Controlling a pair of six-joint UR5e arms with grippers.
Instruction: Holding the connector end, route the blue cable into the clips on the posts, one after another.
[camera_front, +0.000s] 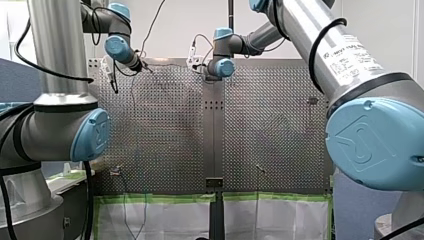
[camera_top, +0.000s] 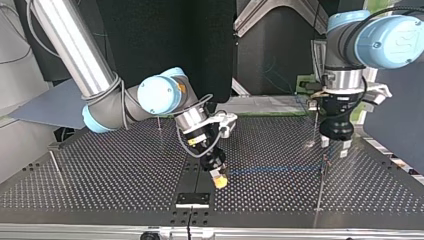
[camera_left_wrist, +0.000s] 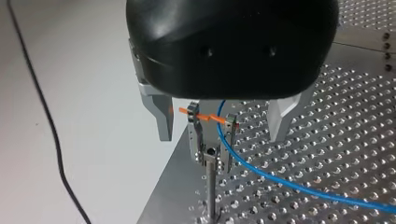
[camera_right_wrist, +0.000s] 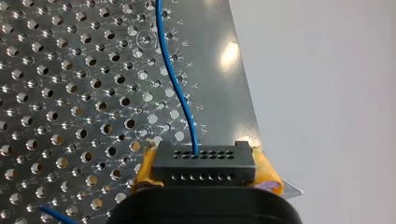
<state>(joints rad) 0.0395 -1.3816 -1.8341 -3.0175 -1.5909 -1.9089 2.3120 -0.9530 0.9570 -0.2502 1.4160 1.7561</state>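
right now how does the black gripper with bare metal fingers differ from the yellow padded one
My left gripper has bare metal fingers; my right gripper has yellow pads. The left is open, gripping nothing, with the metal clip on its thin post showing between its fingers; the right is shut on the black rectangular connector. Both have the thin blue cable close by.
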